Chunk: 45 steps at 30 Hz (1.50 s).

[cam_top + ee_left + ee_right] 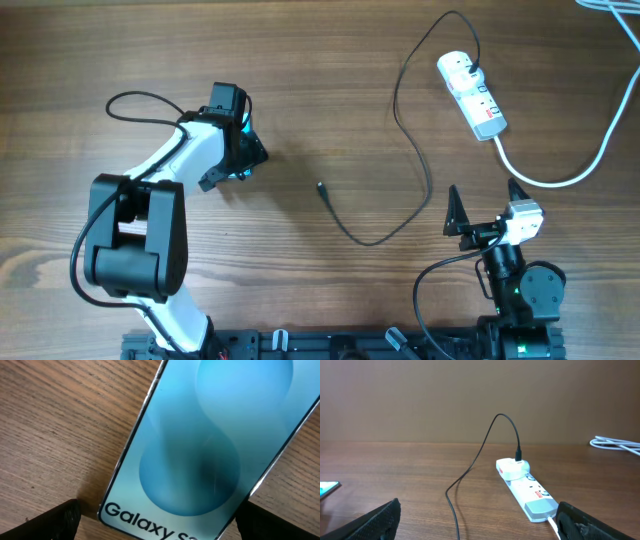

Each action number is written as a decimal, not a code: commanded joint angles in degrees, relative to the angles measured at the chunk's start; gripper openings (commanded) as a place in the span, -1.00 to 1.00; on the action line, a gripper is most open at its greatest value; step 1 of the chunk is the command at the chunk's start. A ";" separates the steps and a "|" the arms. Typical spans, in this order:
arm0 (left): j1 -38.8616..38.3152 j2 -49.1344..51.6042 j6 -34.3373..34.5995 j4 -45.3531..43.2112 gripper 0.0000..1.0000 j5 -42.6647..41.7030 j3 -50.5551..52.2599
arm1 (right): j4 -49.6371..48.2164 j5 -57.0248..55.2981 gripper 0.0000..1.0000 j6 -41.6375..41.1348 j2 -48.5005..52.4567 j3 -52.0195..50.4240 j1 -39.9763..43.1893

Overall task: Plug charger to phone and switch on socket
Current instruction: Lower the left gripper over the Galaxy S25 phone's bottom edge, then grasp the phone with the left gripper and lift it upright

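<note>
At the left of the surface (330, 60), the left end effector (161, 522) hangs low over the phone (210, 445), released, fingers straddling its lower end — advise closing squarely on its 2 long edges. The charger tip (322, 187) lies well apart; the right end effector (486, 200) idles released, facing the socket (472, 96).

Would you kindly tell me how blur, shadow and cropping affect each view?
Overhead: even light, the thin black charger cable crisp. Left wrist: the teal-screened flat smartphone fills the frame, slightly soft, a dark patch mid-screen, lettering cropped. Right wrist: the white oblong power strip sharp, foreground corners blurred.
</note>
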State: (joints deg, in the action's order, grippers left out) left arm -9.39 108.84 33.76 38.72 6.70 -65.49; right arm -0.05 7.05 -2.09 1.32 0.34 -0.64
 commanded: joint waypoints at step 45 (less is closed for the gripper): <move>-0.09 3.74 -17.29 -8.20 1.00 -10.84 1.01 | -0.33 0.02 1.00 0.46 -0.28 -0.04 0.24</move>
State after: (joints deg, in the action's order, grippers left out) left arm -9.28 109.78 20.38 30.70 3.36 -66.02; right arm -0.05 7.05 -2.09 1.32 0.36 -0.64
